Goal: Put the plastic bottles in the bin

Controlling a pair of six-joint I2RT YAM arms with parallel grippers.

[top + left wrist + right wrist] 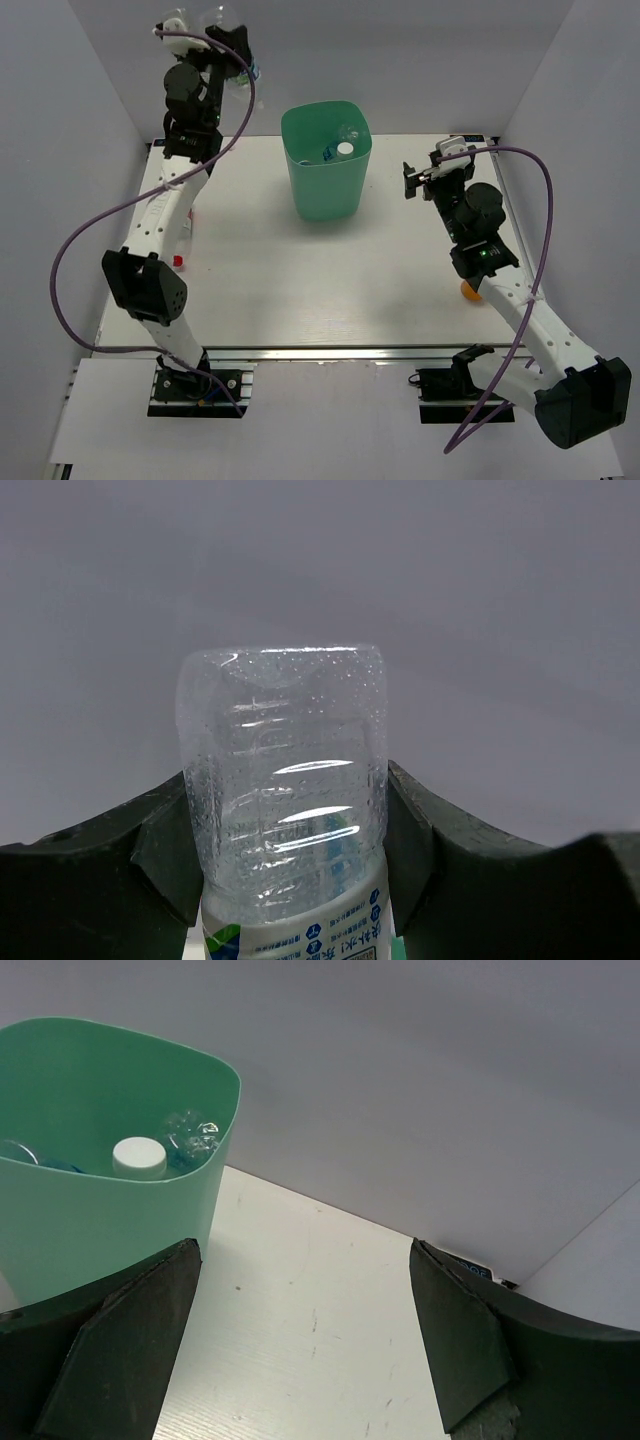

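My left gripper (238,48) is raised high at the back left, shut on a clear plastic bottle with a blue label (224,15). In the left wrist view the bottle (285,800) stands base-up between the two fingers, and my left gripper (290,880) clamps its sides. The mint-green bin (325,190) stands at the back middle of the table, with a white-capped bottle (345,149) and other bottles inside. My right gripper (414,181) is open and empty to the right of the bin. The right wrist view shows the bin (110,1220) and the white cap (139,1156). My right gripper (305,1360) hangs above bare table there.
A red-capped bottle (179,260) lies by the left arm, mostly hidden under it. A round orange thing (469,291) peeks out from under the right arm. Grey walls close in the table (300,280) at the back and sides.
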